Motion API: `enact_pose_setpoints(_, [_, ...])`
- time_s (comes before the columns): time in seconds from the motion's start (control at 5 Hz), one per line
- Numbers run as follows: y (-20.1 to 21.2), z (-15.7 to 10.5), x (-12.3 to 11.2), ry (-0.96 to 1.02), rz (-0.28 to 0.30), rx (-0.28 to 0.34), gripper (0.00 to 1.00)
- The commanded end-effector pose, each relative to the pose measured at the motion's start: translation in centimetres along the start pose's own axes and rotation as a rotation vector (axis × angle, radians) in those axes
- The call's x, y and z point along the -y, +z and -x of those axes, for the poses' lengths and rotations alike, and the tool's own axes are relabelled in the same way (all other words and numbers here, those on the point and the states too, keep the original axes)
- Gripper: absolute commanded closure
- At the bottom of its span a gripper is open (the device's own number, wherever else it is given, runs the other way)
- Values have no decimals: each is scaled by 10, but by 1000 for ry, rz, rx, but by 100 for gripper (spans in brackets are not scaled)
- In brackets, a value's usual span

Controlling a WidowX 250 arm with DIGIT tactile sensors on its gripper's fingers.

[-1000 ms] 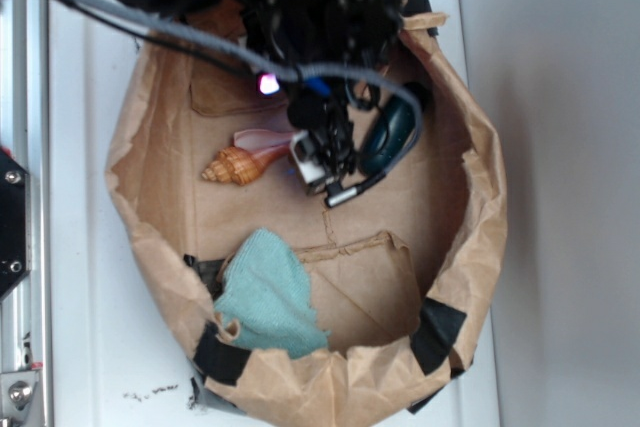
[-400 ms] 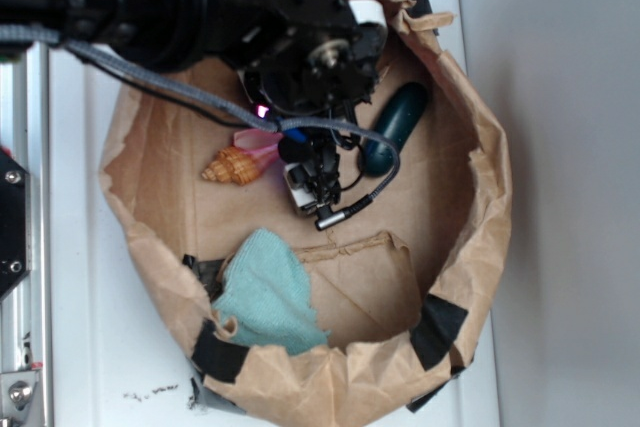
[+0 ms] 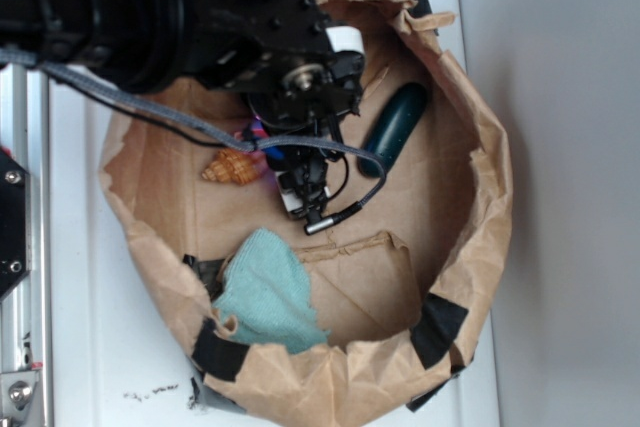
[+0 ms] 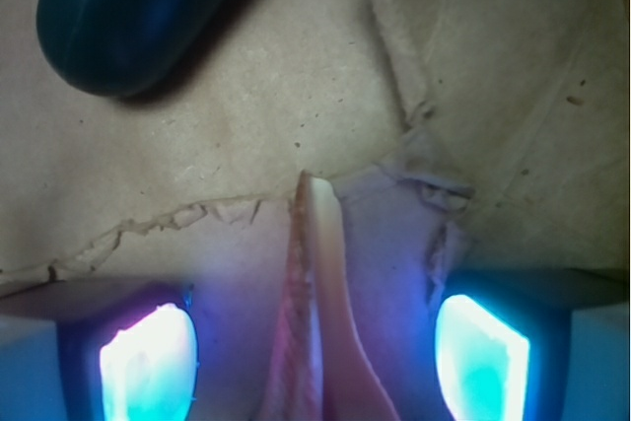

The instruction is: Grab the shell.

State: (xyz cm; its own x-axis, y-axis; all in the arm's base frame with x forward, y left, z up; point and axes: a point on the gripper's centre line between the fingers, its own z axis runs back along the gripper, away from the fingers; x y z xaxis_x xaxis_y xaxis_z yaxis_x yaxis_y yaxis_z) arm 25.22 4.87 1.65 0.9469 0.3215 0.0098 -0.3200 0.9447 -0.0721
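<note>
The shell lies on the brown paper floor of the bag, its orange-tan ribbed whorls showing left of my gripper. In the wrist view the shell's pale pink pointed tail runs up between my two glowing fingertips, with a gap on each side. My gripper is open, straddling the tail, touching nothing that I can see. The arm hides the shell's flared lip in the exterior view.
A dark green glossy capsule lies right of the gripper, also at top left of the wrist view as the capsule. A teal cloth sits at the bag's near side. The crumpled paper bag wall rings everything. A cable loops off the gripper.
The arm has moved down into the bag and now covers the shell's pink lip; the shell itself has not moved.
</note>
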Motion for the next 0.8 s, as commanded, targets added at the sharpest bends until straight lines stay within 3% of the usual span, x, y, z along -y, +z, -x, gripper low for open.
enact_pose_setpoints(0.0, [2,3,-18,12,4,-4,100])
enact_pose_setpoints(0.6, [6,9,-27,28,23,-4,100])
